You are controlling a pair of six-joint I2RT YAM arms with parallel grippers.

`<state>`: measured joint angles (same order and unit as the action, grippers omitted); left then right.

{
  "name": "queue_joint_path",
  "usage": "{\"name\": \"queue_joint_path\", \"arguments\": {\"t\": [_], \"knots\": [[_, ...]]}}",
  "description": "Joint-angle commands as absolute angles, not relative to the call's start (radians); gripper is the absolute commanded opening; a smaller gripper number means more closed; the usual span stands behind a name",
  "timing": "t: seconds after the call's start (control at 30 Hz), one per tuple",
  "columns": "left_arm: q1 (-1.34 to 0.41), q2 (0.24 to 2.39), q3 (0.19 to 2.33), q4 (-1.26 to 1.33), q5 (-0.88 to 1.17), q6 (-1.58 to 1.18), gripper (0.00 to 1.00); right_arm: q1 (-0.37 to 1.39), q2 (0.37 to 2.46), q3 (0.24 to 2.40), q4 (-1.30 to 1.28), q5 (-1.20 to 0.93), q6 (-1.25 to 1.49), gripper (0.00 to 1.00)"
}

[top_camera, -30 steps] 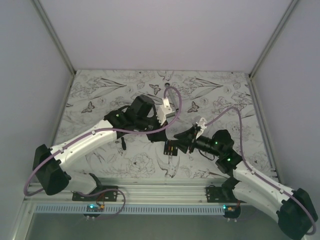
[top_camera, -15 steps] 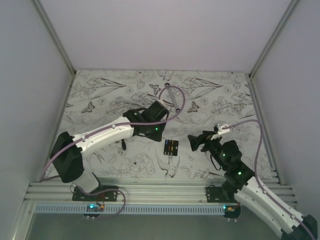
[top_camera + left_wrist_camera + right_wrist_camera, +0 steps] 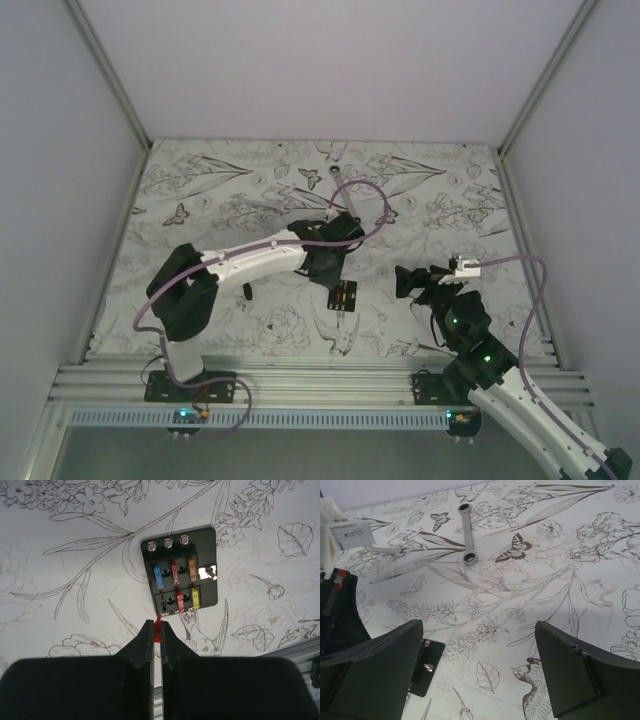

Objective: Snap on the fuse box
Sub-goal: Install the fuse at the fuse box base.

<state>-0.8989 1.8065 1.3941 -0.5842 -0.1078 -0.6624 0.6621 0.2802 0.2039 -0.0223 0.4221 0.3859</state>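
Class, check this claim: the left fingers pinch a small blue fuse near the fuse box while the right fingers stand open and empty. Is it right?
No. The fuse in the left fingers is red, not blue; the left wrist view shows it. The rest stands.

One fuse box (image 3: pixel 206 587), five fuses (image 3: pixel 158 575) seated in it, one separate red fuse (image 3: pixel 158 627), one wrench (image 3: pixel 466 532).

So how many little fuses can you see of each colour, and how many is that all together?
Blue fuse: 1
Red fuses: 3, two plugged into the fuse box and one pinched in the left gripper
Orange fuse: 1
Yellow fuse: 1
Total: 6 fuses
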Motion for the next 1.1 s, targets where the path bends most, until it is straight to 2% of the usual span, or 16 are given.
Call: {"name": "queue_joint_path", "arguments": {"t": [0.0,1.07], "knots": [[-0.911,1.867,1.44,-0.629,-0.133,-0.711,0.0,0.655,0.283,0.199,-0.042,0.497,0.415,1.0],[-0.934,1.96,1.442,-0.671,-0.153,-0.818,0.0,0.655,0.284,0.19,-0.04,0.495,0.424,1.0]]}}
